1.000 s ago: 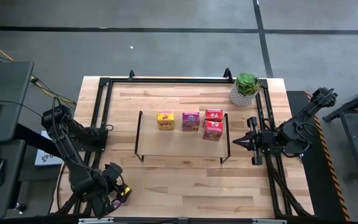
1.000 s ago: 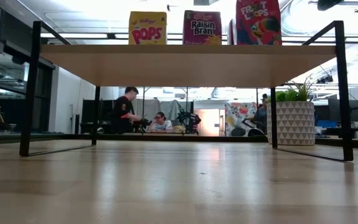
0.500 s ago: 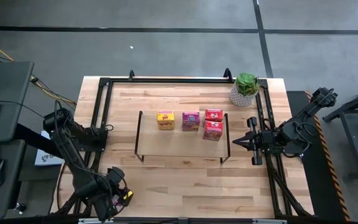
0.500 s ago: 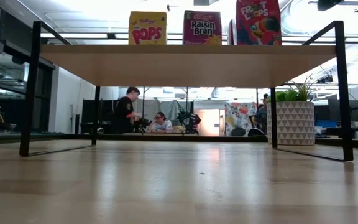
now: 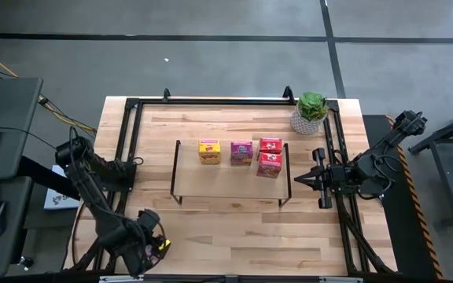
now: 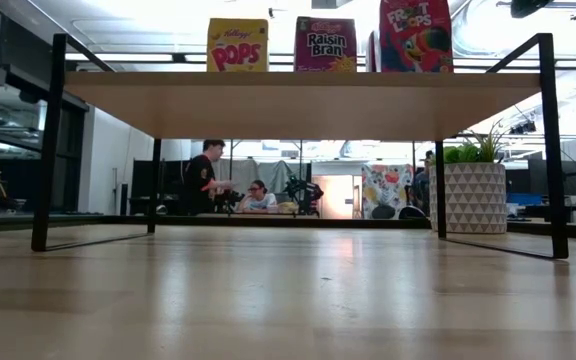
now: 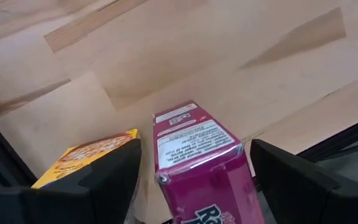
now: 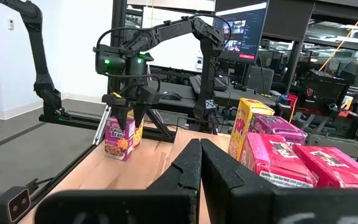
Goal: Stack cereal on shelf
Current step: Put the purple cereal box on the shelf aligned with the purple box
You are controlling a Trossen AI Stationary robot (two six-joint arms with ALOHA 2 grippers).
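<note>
Grasp step: left tool (image 7: 191, 171), fingers spread, straddles the magenta Raisin Bran box (image 7: 201, 158) on the table (image 5: 234, 228). Centre, then close squarely, avoiding the adjacent yellow box (image 7: 89, 155). Right tool (image 8: 199, 163) waits, pressed together.

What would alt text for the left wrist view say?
A magenta cereal box stands on the wooden table between the left gripper's open jaws, not yet gripped. A yellow box sits right beside it, partly hidden by one jaw.
</note>
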